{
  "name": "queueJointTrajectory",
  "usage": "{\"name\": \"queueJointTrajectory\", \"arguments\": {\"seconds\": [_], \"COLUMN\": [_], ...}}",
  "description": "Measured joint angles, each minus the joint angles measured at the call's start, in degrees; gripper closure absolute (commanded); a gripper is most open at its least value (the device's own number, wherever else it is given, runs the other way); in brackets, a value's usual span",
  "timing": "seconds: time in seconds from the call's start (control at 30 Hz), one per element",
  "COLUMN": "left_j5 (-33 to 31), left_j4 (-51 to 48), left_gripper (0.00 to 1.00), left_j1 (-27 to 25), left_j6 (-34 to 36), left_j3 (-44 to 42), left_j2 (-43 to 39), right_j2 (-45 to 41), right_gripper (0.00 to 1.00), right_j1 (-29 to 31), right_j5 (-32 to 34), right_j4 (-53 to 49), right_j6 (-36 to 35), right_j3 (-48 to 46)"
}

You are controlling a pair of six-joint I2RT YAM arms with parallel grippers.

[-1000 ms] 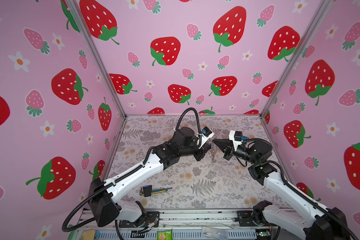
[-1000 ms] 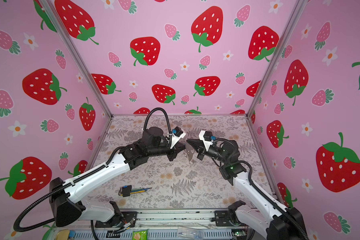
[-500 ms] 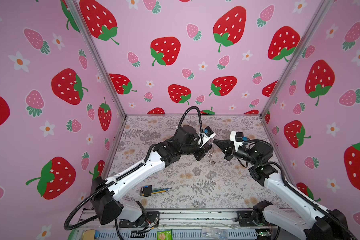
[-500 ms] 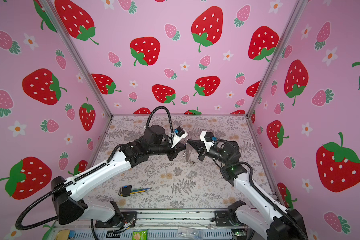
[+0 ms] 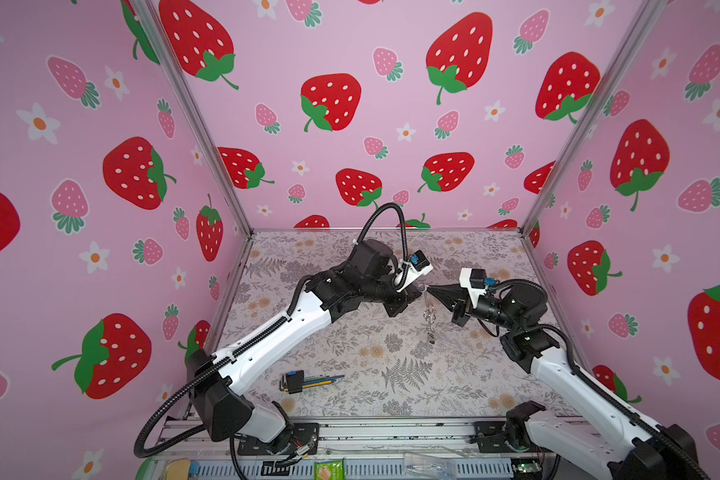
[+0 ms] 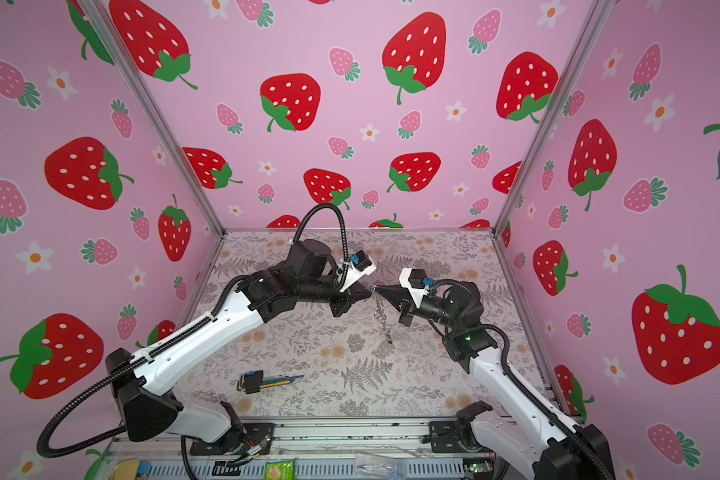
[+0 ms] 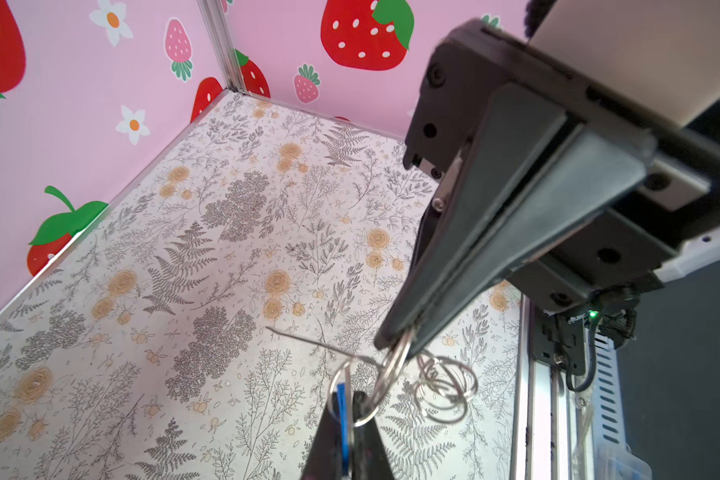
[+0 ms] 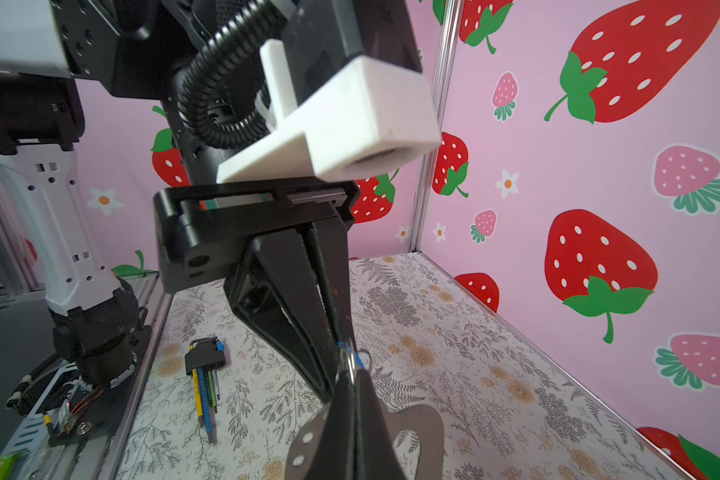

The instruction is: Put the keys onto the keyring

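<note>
My left gripper (image 5: 417, 289) and right gripper (image 5: 430, 288) meet tip to tip above the middle of the floor. In the left wrist view the left gripper (image 7: 348, 405) is shut on a key's blue tag (image 7: 341, 409), which has a silvery ring through it. The right gripper (image 8: 352, 374) is shut on a split ring (image 7: 391, 374) of the keyring. The keyring's taupe holder (image 8: 427, 419), with its oval cut-out, hangs under the right gripper's fingers. More small rings (image 7: 447, 384) dangle beside the pinched one and show in both top views (image 6: 381, 316). No other key shows.
A hex-key bundle (image 5: 304, 380) in a black and blue holder lies on the floral floor near the front left, also in the right wrist view (image 8: 204, 365). Pink strawberry walls close in three sides. A metal rail (image 5: 391, 432) runs along the front edge.
The left arm has kept its tip in place, close to the right gripper's tip. The right arm has barely moved.
</note>
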Motion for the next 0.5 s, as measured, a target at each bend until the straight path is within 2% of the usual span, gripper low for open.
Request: {"name": "queueJointTrajectory", "arguments": {"seconds": [0.23, 0.5], "left_j5": [2.2, 1.6], "left_j4": [-4.2, -6.9], "left_gripper": [1.0, 1.0], "left_j1": [1.0, 1.3], "left_j6": [1.4, 3.4], "left_j3": [1.9, 4.0], "left_j2": [0.8, 0.9], "right_j2": [-0.3, 0.1], "right_gripper": [1.0, 1.0], "right_j1": [-0.3, -0.6], "right_j5": [0.3, 0.3], "right_j4": [-6.1, -12.9], "right_j6": [-4.6, -9.4], "right_j3": [1.0, 3.7]}}
